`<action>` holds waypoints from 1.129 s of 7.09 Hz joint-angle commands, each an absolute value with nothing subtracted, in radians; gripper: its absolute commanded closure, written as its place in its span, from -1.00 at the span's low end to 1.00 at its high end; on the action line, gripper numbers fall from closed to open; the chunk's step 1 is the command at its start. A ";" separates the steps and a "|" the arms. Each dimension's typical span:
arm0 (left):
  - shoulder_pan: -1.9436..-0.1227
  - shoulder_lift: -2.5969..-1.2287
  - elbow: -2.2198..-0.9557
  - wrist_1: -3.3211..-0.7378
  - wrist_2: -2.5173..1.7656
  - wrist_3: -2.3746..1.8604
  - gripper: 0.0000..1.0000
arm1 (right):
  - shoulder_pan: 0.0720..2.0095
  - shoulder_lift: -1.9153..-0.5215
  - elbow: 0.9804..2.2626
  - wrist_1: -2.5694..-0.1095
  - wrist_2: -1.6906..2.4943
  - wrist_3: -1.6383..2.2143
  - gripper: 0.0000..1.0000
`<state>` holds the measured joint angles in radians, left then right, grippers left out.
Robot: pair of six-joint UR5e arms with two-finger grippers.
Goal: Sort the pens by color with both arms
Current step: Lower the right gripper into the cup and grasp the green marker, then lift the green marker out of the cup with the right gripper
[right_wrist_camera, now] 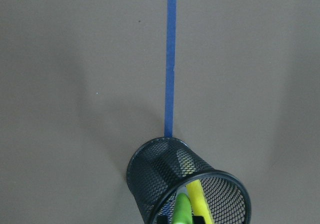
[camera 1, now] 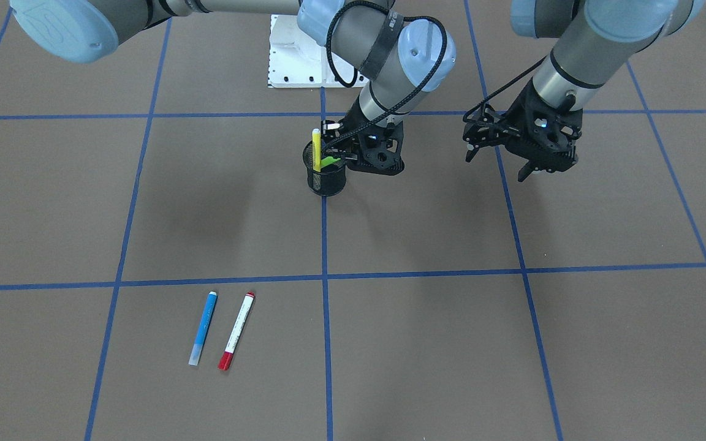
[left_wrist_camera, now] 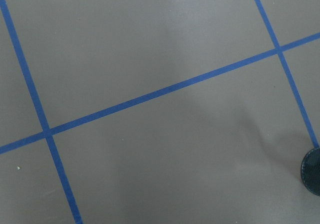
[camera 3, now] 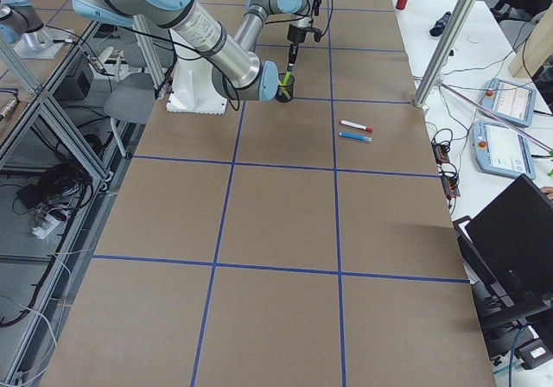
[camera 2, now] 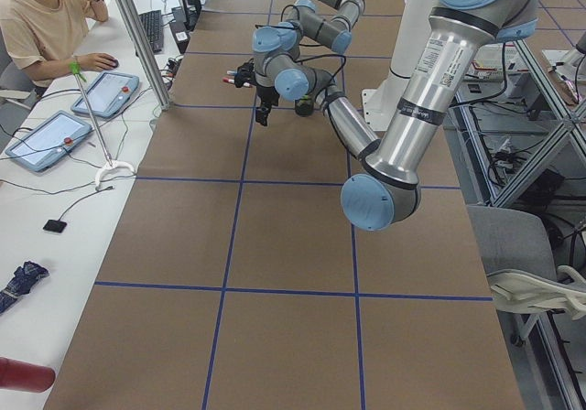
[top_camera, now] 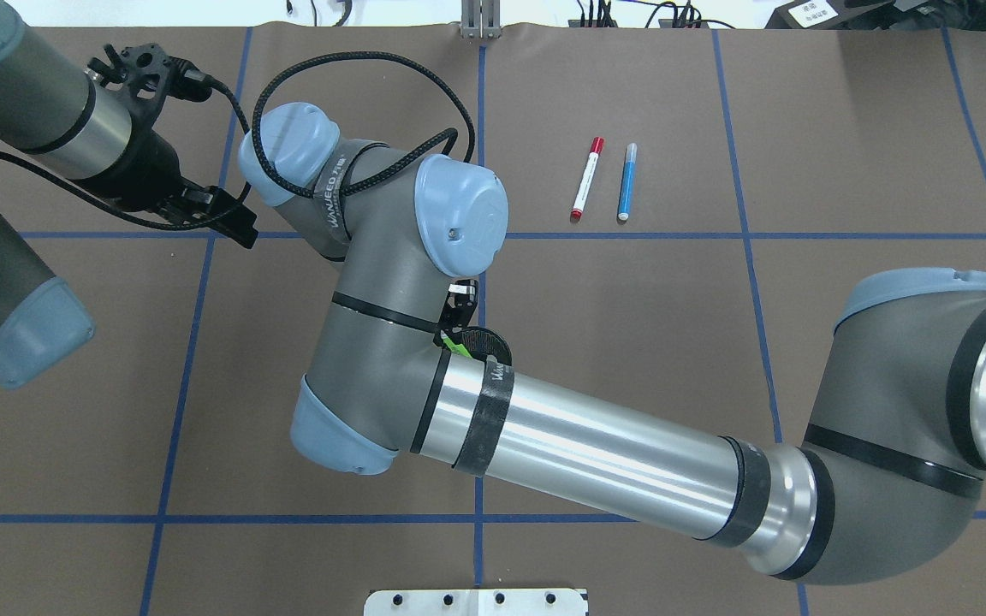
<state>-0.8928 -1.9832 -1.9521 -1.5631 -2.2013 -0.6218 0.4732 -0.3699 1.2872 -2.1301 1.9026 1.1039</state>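
My brown table (camera 1: 426, 343) carries a blue tape grid (camera 1: 323, 245). My right gripper (camera 1: 336, 154) sits at the rim of the black mesh cup (camera 1: 325, 177), by the tilted green pen (camera 1: 330, 162); I grip it. The yellow pen (camera 1: 316, 144) stands upright in the cup. Seen from the front, my left gripper (camera 1: 497, 164) hangs at the cup's 3 o'clock, fingers spread and empty. The blue pen (camera 1: 203, 327) and red-capped pen (camera 1: 237, 331) lie side by side at 7 o'clock.
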 commanded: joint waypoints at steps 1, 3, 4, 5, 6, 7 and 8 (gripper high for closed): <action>-0.893 -1.986 -1.953 -1.563 -2.201 -0.643 -0.99 | 0.498 -0.373 1.357 -2.138 1.891 1.101 1.00; -0.893 -1.985 -1.953 -1.575 -2.201 -0.646 -0.99 | 0.534 -0.380 1.441 -2.138 1.869 1.103 1.00; -0.893 -1.985 -1.953 -1.575 -2.203 -0.644 -0.99 | 0.552 -0.385 1.481 -2.140 1.859 1.103 1.00; -0.891 -1.985 -1.953 -1.575 -2.201 -0.646 -0.99 | 0.570 -0.387 1.514 -2.140 1.849 1.103 1.00; -0.891 -1.985 -1.953 -1.575 -2.201 -0.646 -0.99 | 0.575 -0.390 1.554 -2.146 1.791 1.104 1.00; -0.890 -1.986 -1.953 -1.575 -2.201 -0.646 -0.99 | 0.577 -0.388 1.566 -2.146 1.726 1.109 1.00; -0.888 -1.987 -1.951 -1.575 -2.201 -0.646 -0.98 | 0.578 -0.397 1.584 -2.135 1.660 1.117 1.00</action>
